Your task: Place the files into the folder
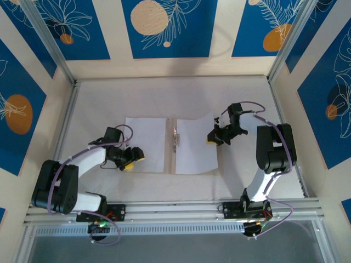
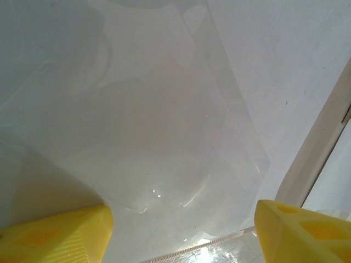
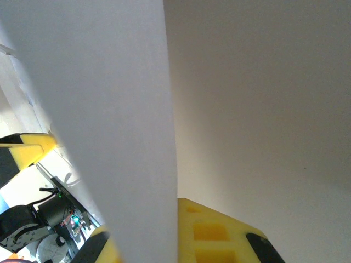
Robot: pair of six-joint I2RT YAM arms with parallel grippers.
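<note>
Right gripper [image 1: 215, 137] pinches a plain white sheet [image 1: 194, 147] on the folder [image 1: 148, 171].

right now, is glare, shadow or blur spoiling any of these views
Top external: even light, sharp, only soft shadows beside the folder. Left wrist: small glare spots and wavy reflections on a glossy surface, with a dark shadow at lower left by the left gripper. Right wrist: the white sheet is very close and soft-edged, bright on its lit face, dim and brownish behind.

White tabletop [image 1: 137, 186]; cream walls [image 1: 164, 66] with blue leaf-print panels [image 1: 192, 33]; aluminium rail [image 1: 175, 208] along near edge.
</note>
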